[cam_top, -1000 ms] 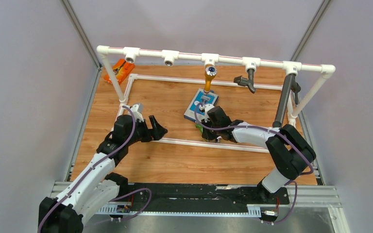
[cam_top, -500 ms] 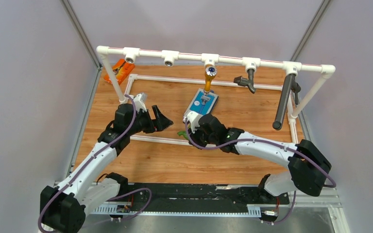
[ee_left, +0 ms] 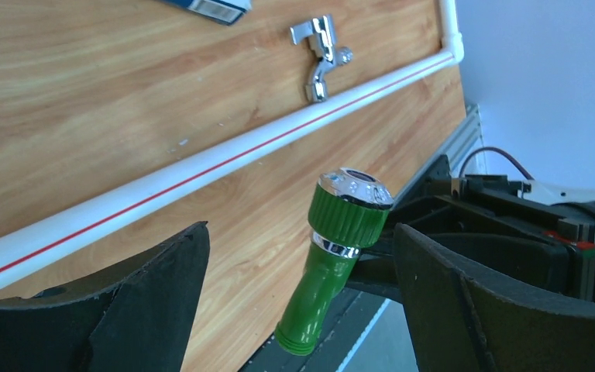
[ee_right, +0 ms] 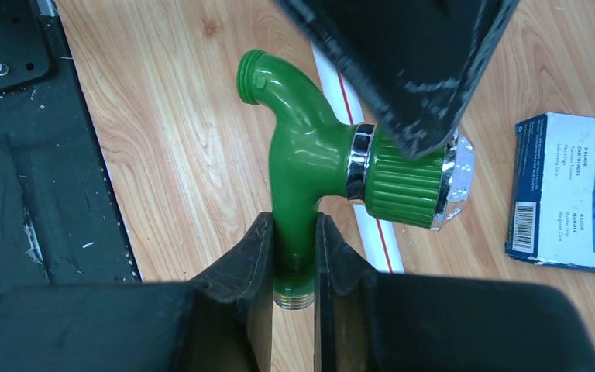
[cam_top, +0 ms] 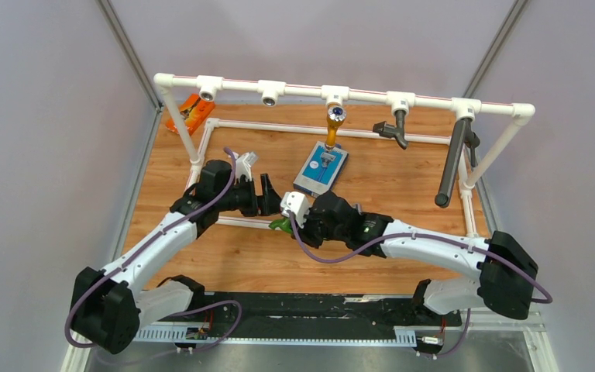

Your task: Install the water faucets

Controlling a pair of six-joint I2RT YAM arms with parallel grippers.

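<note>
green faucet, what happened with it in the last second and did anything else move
The right gripper, shut on the green faucet, carried it left, away from the blue box. The left gripper, open, swung right to meet it; its fingers now stand just short of the faucet's knob without closing. The blue box and the white pipe frame stayed put.

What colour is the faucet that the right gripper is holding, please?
The faucet is green, with chrome rings on its knob; clearest in the right wrist view.
</note>
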